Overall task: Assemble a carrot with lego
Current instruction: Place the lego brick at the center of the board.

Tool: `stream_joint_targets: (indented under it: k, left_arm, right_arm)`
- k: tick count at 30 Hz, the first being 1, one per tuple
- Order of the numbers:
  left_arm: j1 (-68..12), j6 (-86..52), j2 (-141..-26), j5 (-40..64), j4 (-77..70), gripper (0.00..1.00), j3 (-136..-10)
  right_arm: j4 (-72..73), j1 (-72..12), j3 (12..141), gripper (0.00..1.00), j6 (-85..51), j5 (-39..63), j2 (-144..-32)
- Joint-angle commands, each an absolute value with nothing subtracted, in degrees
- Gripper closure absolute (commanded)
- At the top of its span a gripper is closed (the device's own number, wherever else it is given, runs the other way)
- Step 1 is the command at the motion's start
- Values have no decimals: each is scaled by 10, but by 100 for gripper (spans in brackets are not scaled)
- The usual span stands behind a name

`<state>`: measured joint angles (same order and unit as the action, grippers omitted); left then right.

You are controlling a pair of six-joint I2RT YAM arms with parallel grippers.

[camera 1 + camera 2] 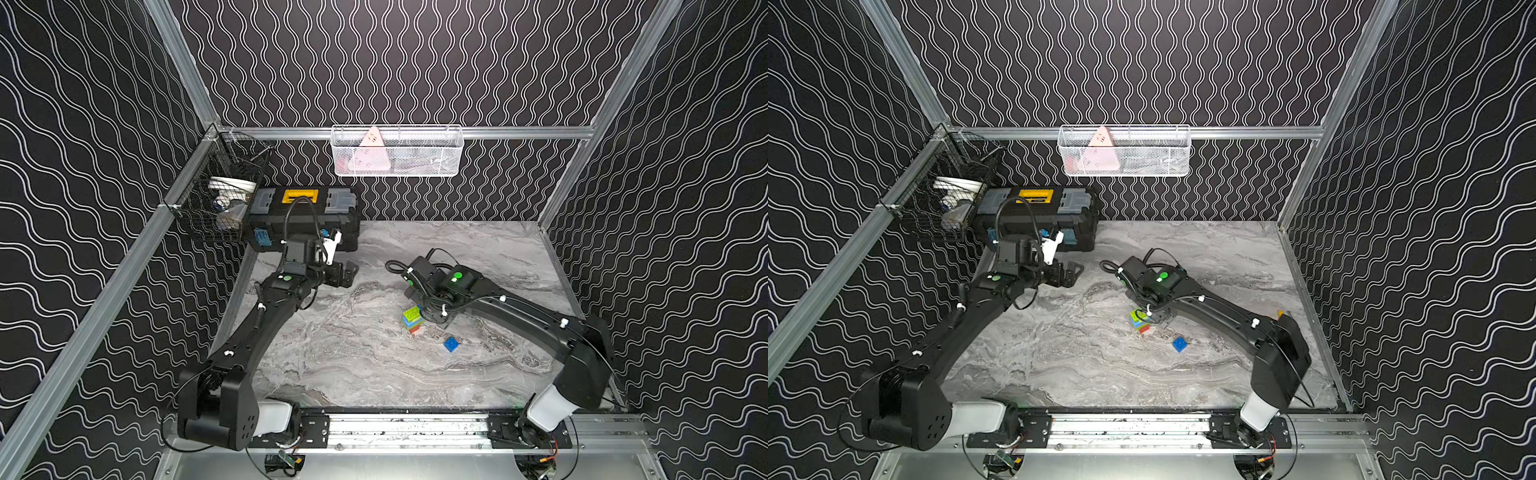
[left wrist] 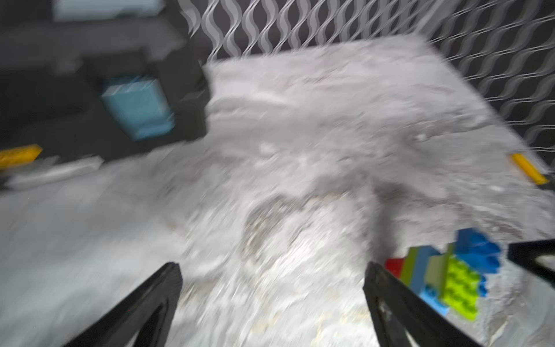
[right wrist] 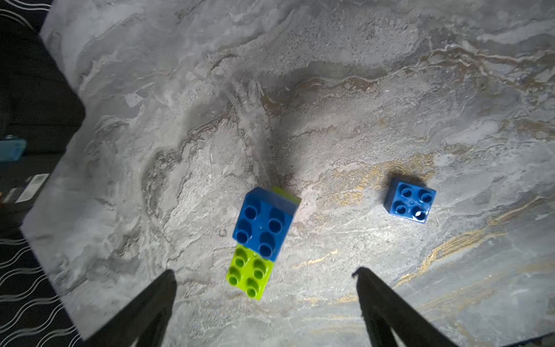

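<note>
The carrot [image 1: 412, 320] is a small stack with a red brick at the bottom and lime green and light blue layers above it. It stands on the marble table [image 1: 353, 365] and shows in both top views [image 1: 1139, 321]. From the right wrist view a dark blue brick sits on its lime green top [image 3: 261, 228]. My right gripper [image 3: 264, 279] hovers open just above the stack, touching nothing. A loose dark blue lego brick [image 1: 451, 344] [image 3: 410, 199] lies a short way nearer the front. My left gripper [image 1: 349, 274] is open and empty, well left of the carrot [image 2: 444, 276].
A black toolbox [image 1: 303, 220] with a yellow handle stands at the back left, close behind the left gripper. A black wire basket [image 1: 220, 195] hangs on the left rail and a white one [image 1: 397, 151] on the back wall. A small yellow piece [image 1: 1280, 312] lies by the table's right edge.
</note>
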<state>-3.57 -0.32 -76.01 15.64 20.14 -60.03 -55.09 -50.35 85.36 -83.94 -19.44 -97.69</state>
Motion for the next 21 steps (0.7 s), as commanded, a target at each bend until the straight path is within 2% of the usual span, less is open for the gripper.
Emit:
stream_joint_targets:
  k: [1,7,13,21]
  left_arm:
    - [-11,-6,-751,125,289,1,-599]
    - [-6,-7,-757,159,276,1,-592]
    - [-7,-10,-758,175,272,1,-588]
    - [-7,-6,-755,180,276,1,-587]
  right_arm:
    - [-581,-508,874,8,-871,-219,-1009]
    - [-590,-521,922,15,-873,-219,-1067]
    - [-571,-525,915,26,-885,-205,-1089]
    - [-569,-526,914,52,-892,-216,-1105]
